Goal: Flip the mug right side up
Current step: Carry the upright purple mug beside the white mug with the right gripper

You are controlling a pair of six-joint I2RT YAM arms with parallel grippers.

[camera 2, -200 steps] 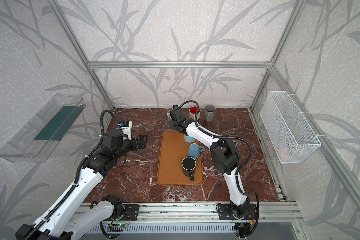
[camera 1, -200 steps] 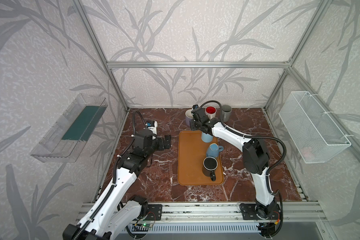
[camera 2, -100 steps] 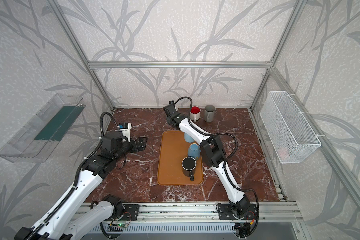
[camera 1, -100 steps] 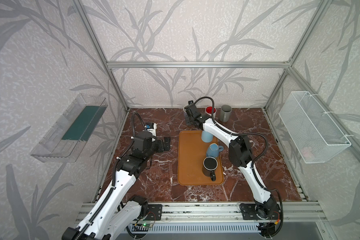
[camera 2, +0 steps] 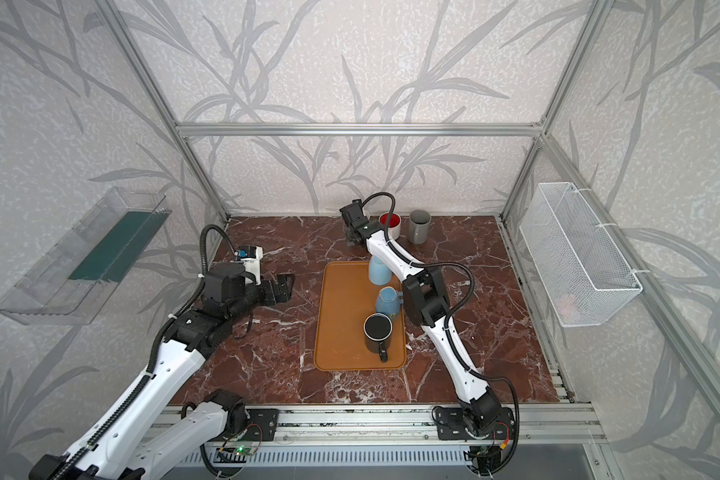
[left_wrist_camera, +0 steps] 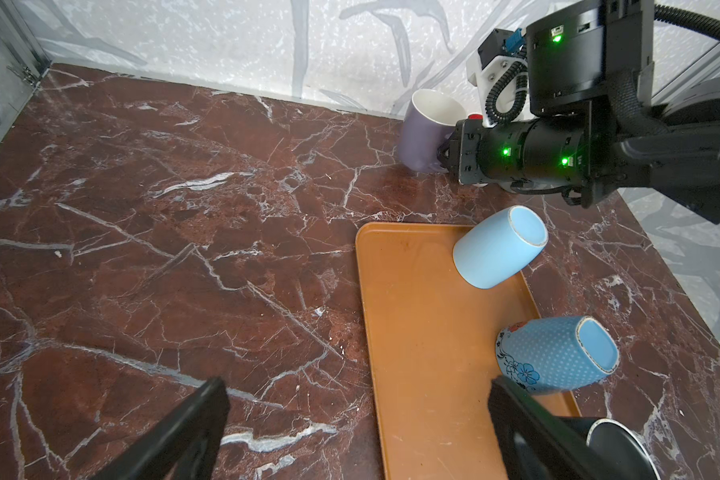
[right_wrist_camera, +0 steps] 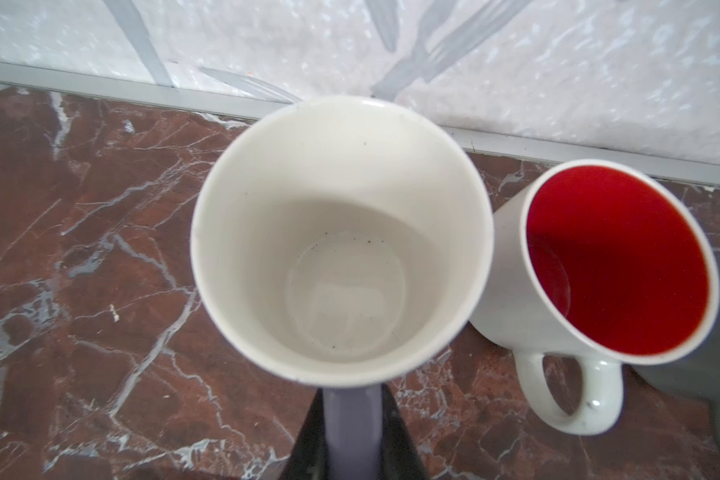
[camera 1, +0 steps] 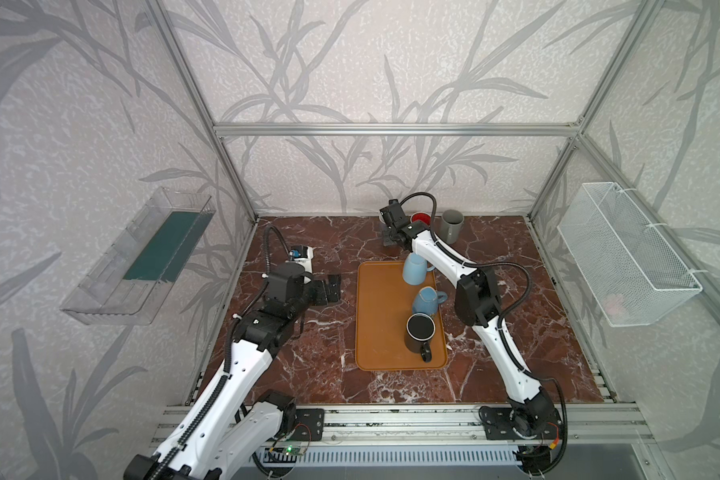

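One mug, the purple mug (right_wrist_camera: 341, 249) w/ white inside, is in the right gripper (right_wrist_camera: 352, 399). The fingers (right_wrist_camera: 308, 451) are clenched on its handle (right_wrist_camera: 352, 444), as the right wrist view shows clearly. The mug has its opening up and is at the back of the marble table (left_wrist_camera: 184, 208).

So the turning itself looks done, in my judgement. What is left is to let go of the handle and take the arm away. I cannot tell if the base sits fully flat; in the left wrist view the mug seems to lean a little.

The left gripper (left_wrist_camera: 356, 390) is released, jaws wide apart, w/ nothing in it. It hangs over bare table beside the orange tray (left_wrist_camera: 416, 332).

Other things:
- Just beside the purple mug stands a red-inside mug (right_wrist_camera: 612, 266), and after it a grey mug (camera 1: 452, 224). Both are upright.
- On the tray are 3 mugs: a plain blue mug (left_wrist_camera: 495, 249) and a dotted blue mug (left_wrist_camera: 553, 353), both bottom-up, and a black mug (camera 1: 420, 332), bottom-up too.

In the way: the red-inside mug is very close, maybe touching, so I think the opening fingers could push it. The right arm also reaches over the tray's far end, near the plain blue mug.
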